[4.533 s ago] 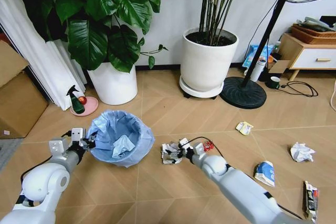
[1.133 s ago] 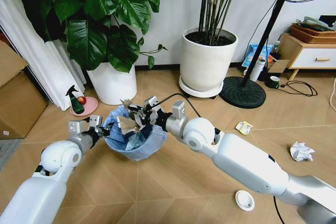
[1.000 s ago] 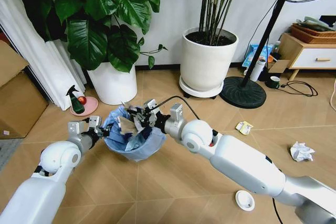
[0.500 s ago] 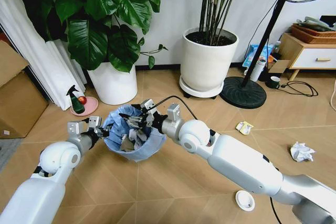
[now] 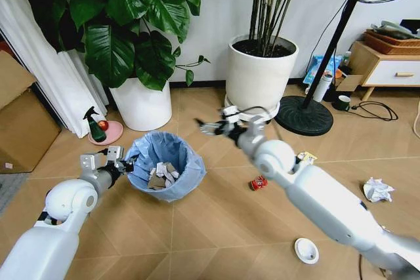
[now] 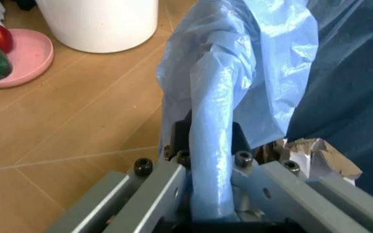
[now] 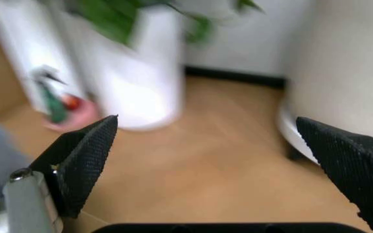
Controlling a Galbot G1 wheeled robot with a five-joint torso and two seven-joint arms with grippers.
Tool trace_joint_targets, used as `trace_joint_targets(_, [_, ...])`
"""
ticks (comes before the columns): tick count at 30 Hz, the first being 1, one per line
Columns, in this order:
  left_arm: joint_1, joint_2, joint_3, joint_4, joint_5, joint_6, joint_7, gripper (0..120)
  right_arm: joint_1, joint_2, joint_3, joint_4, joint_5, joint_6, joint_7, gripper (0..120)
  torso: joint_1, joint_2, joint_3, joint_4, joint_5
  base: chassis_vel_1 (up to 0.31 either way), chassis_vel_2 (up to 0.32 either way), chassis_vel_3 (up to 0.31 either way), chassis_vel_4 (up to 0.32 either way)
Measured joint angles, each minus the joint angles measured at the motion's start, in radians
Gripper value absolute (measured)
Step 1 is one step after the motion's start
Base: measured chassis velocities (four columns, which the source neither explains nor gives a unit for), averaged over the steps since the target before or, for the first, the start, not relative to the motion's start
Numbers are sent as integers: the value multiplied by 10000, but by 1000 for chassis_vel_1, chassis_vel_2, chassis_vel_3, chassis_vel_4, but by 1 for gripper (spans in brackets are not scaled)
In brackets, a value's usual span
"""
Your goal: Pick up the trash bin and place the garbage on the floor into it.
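Left gripper (image 5: 117, 164): at the left of the head view, pressed together on the rim of the trash bin; the left wrist view shows its jaws pinching the bunched blue bag liner (image 6: 220, 145) over the rim, which is likely why the bin stays steady and mouth-up.
Trash bin (image 5: 165, 174): left of centre in the head view, on or just above the floor beside the left gripper; its open top faces up so dropped litter falls inside.
Litter in the bin (image 5: 161, 174): crumpled pale and brownish pieces lie at the bottom of the liner, so part of the task looks done.
Right gripper (image 5: 211, 126): above and to the right of the bin in the head view, apart from it, jaws spread wide and holding nothing; the right wrist view shows both pads far apart with bare floor between them.
Red wrapper (image 5: 257, 182): on the floor (image 5: 216, 227) just right of centre, well clear of the bin, not yet collected.
White lid (image 5: 306, 250): lower right of the head view, flat on the floor.
Yellowish wrapper (image 5: 306, 158): right of centre, partly behind the right arm.
White paper ball (image 5: 377, 189): far right, on the floor, farthest from the bin.
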Motion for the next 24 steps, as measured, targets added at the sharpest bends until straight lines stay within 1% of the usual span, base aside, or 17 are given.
trace_joint_targets(2, [69,-8,-34,-74,34,-12,8,0,-657,-94,606,-659,-541,112,-57,100,-1,1,-3,3,-6,0,0,0,0])
trace_joint_targets(3, [95,-14,-39,-96,42,-22,8,0,-941,-119,737,-947,-738,191,-117,100,-1,0,-3,-1,-7,0,0,0,0])
trace_joint_targets(4, [123,-19,-42,-121,49,-25,8,0,-1165,-125,817,-1184,-876,249,-180,100,0,-1,1,-4,3,0,0,0,0])
trace_joint_targets(5, [123,-19,-42,-121,49,-25,8,0,-1165,-125,817,-1184,-876,249,-180,100,0,-1,1,-4,3,0,0,0,0])
trace_joint_targets(6, [162,-28,-42,-155,59,-26,8,0,-1422,-132,906,-1443,-1023,331,-282,100,0,0,1,0,9,0,0,0,0])
trace_joint_targets(7, [211,-49,-44,-211,81,-34,8,0,-1735,-146,981,-1788,-1237,417,-488,100,-1,0,-2,-5,-5,0,0,0,0])
trace_joint_targets(9, [289,-76,-44,-275,105,-36,5,0,-2014,-76,999,-2331,-1636,516,-829,100,-1,0,-1,-2,2,0,0,0,0])
trace_joint_targets(10, [289,-76,-44,-275,105,-36,5,0,-2014,-76,999,-2331,-1636,516,-829,100,-1,0,-1,-2,2,0,0,0,0])
trace_joint_targets(12, [331,-79,-44,-334,110,-38,0,0,-2049,113,963,-2979,-1975,726,-1084,100,-1,0,-1,0,-8,0,0,0,0])
trace_joint_targets(13, [331,-79,-44,-334,110,-38,0,0,-2049,113,963,-2979,-1975,726,-1084,100,-1,0,-1,0,-8,0,0,0,0])
trace_joint_targets(14, [341,-74,-44,-347,110,-38,-6,0,-2017,246,927,-3328,-2167,848,-1237,100,-1,0,0,0,-8,0,0,0,0])
trace_joint_targets(15, [356,-52,-44,-385,110,-40,-10,0,-1903,481,880,-3966,-2503,1056,-1502,100,-1,0,-1,2,3,0,0,0,0])
trace_joint_targets(17, [367,-39,-44,-396,109,-40,-10,0,-1856,573,863,-4203,-2612,1125,-1623,100,-1,0,-1,2,2,0,0,0,0])
trace_joint_targets(18, [394,-20,-48,-406,106,-40,-11,0,-1795,701,822,-4566,-2743,1185,-1802,100,-1,0,0,3,-7,0,0,0,0])
trace_joint_targets(20, [442,13,-64,-413,104,-52,-11,0,-1723,932,729,-5190,-3007,1288,-2126,100,-1,0,-1,2,-1,0,0,0,0])
trace_joint_targets(21, [442,13,-64,-413,104,-52,-11,0,-1723,932,729,-5190,-3007,1288,-2126,100,-1,0,-1,2,-1,0,0,0,0])
trace_joint_targets(24, [465,12,-67,-411,110,-70,-7,0,-1650,1292,674,-5918,-3433,1501,-2460,100,-1,0,-1,1,-4,0,0,0,0])
